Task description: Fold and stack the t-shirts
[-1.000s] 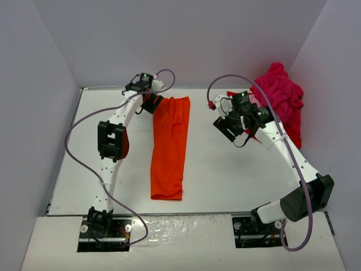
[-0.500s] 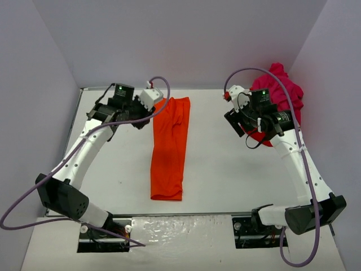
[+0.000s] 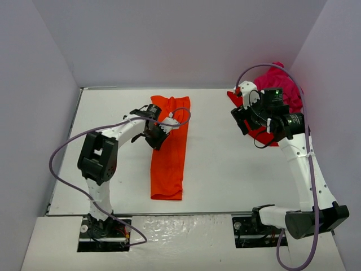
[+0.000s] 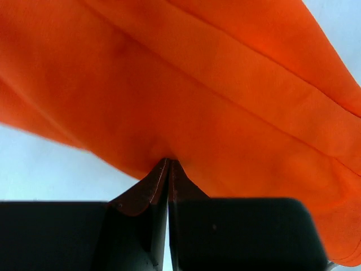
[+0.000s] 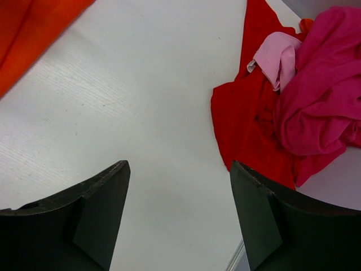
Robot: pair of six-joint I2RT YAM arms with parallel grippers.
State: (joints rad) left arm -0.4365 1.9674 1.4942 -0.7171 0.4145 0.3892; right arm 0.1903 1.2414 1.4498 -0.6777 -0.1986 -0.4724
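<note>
Jaws of my left gripper (image 4: 169, 165) were shut, empty, over the orange t-shirt (image 4: 186, 90); my right gripper (image 5: 177, 169) hung open above the table (image 5: 141, 84).

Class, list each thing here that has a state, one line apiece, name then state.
orange t-shirt: folded into a long strip, lying flat.
magenta t-shirt: crumpled heap.
red t-shirt: unfolded, partly under the magenta t-shirt.
left gripper: jaws shut, empty.
right gripper: jaws open, empty.
</note>
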